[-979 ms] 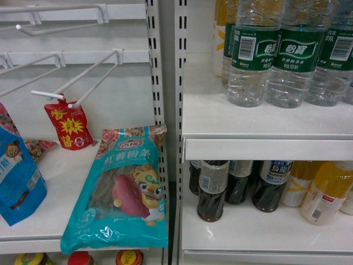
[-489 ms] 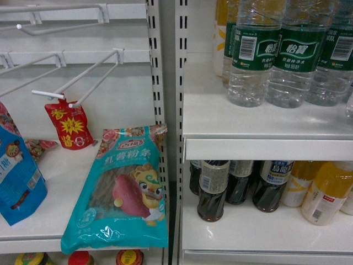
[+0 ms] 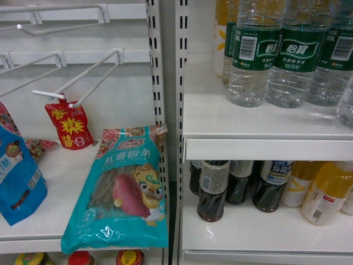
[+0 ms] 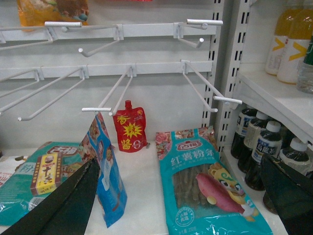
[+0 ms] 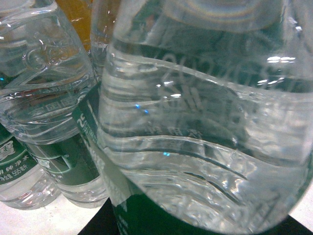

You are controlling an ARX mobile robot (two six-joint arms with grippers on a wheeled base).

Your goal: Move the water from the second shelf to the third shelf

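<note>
A water bottle (image 5: 205, 132) is filling the right wrist view, and it is showing at the right edge of the upper shelf (image 3: 259, 124) beside other water bottles (image 3: 276, 61). Whether the right claw is gripping it cannot be told. The left claw (image 4: 181, 200) is hanging wide open, holding nothing, above a teal noodle packet (image 4: 205, 186).

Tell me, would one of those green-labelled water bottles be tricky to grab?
Probably somewhat. The water bottle looks full, so likely heavy for its size. Its clear ribbed wall looks thin and smooth, so it may flex or slip under the fingers. Tall and narrow, it might tip into its neighbours if pushed.
</note>
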